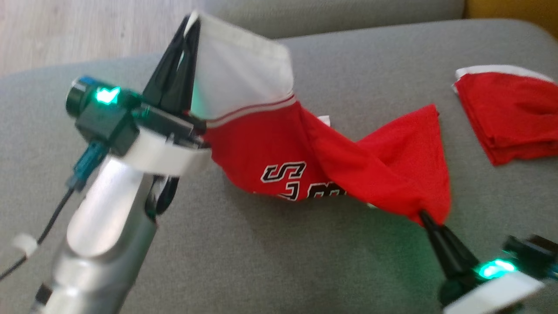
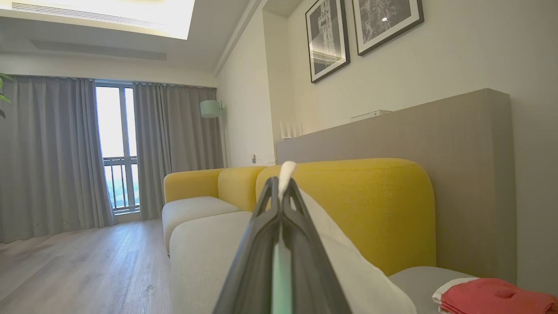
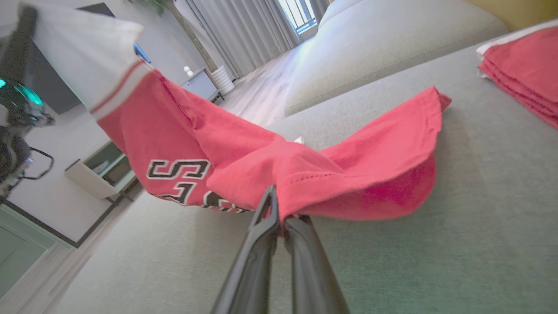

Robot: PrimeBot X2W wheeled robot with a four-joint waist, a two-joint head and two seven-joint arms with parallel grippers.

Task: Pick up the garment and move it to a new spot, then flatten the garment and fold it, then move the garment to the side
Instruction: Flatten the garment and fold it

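A red garment (image 1: 331,161) with a white sleeve and black-and-white lettering hangs stretched and twisted between both grippers above the grey sofa seat (image 1: 261,261). My left gripper (image 1: 192,22) is shut on the white sleeve edge at the upper left, fingers pointing up; in the left wrist view the white cloth (image 2: 285,174) pokes out between the closed fingertips. At the lower right, my right gripper (image 1: 422,214) is shut on the red hem; the right wrist view shows that hem (image 3: 305,183) pinched at the fingertips (image 3: 271,196). The garment's far corner rests on the cushion.
A second folded red garment (image 1: 514,117) with a white edge lies at the right of the seat. Wooden floor (image 1: 65,30) lies beyond the sofa's far left edge. A yellow backrest (image 2: 375,205) stands behind the seat.
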